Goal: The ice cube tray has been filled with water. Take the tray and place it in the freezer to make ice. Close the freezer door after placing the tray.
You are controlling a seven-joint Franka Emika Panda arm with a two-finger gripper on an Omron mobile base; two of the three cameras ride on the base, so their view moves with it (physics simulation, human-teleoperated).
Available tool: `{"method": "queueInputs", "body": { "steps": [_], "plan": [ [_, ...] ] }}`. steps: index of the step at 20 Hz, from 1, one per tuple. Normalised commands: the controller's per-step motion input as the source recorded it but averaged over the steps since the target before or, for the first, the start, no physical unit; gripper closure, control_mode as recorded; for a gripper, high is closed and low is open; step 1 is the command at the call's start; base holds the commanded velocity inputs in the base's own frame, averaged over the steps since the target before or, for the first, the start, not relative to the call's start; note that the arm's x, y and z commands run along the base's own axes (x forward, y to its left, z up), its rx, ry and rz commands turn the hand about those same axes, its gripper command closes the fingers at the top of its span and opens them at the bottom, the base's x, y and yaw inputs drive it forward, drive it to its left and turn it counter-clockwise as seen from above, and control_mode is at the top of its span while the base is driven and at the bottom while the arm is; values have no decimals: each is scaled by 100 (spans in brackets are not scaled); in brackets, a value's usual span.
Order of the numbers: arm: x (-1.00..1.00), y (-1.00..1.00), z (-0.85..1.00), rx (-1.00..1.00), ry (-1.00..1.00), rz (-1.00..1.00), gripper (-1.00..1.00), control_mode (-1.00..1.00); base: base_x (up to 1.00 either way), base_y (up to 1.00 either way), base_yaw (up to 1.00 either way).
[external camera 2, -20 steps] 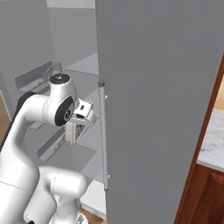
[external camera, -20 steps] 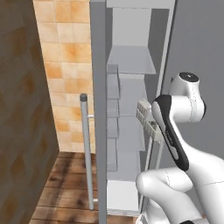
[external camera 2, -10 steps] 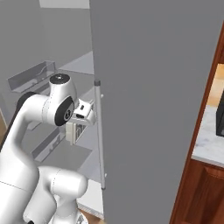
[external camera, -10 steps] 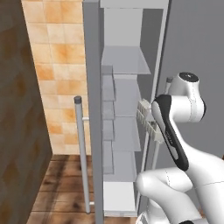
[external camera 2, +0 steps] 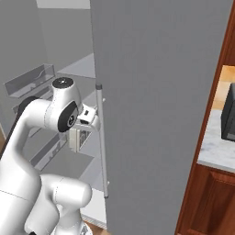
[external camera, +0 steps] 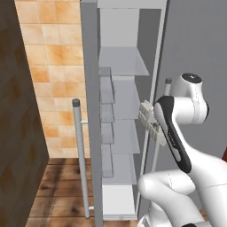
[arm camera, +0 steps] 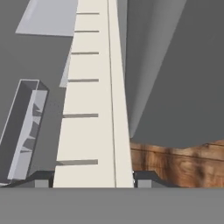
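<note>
Left base view, left to right: dark tiled wall at far left, orange tiled wall (external camera: 48, 66), wood floor (external camera: 57, 186) below. Freezer door (external camera: 90, 111) stands open, seen edge-on, vertical bar handle (external camera: 81, 159) on its outer side, clear door bins (external camera: 106, 128) stacked on its inner side. Freezer (external camera: 128, 88) is open right of it, white shelves (external camera: 126, 62) inside. Ice cube tray (external camera: 148, 120) is held at the front of the freezer opening, about middle shelf height, tilted on edge with its cells facing left. Pincer (external camera: 156, 126) is at the tray's right end, mostly hidden behind the arm's dark forearm. Fridge's right door (external camera: 195, 40) is shut behind the arm.

Right base view: door bins (external camera 2: 30, 80) at left, arm in front, tray (external camera 2: 78, 137) hanging just below the wrist, next to the right door's bar handle (external camera 2: 102, 142). Large grey right door (external camera 2: 160, 92) fills the middle. Wood cabinet (external camera 2: 215, 193), pale surface (external camera 2: 215, 151) and a dark appliance (external camera 2: 228, 117) at far right.

Hand view: tray (arm camera: 94, 100) runs straight away from the camera, pale divided side showing. Dark fingertips (arm camera: 146, 177) sit tight against both sides of its near end, so pincer (arm camera: 94, 179) is clamped on the tray. A clear bin (arm camera: 24, 127) is at left, grey panel and floor at right.
</note>
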Motion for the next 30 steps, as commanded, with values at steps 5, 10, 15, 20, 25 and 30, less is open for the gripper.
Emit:
{"method": "queueInputs", "body": {
  "steps": [5, 10, 15, 20, 25, 30],
  "plan": [
    [-7, 0, 2, 0, -6, 0, 100, -100, 0, 6, 0],
    [-21, 0, 39, -5, -31, 2, 100, -100, 0, 0, 0],
    [-19, 8, 55, -8, -26, 7, 100, -100, 0, 0, 0],
    [-2, 17, 63, -1, -19, 11, 100, -100, 0, 0, 0],
    [0, 10, 56, 0, -17, 11, 100, -100, 0, 0, 0],
    [0, 24, 27, -1, -4, 3, 100, -100, 0, 0, 0]
  ]
}}
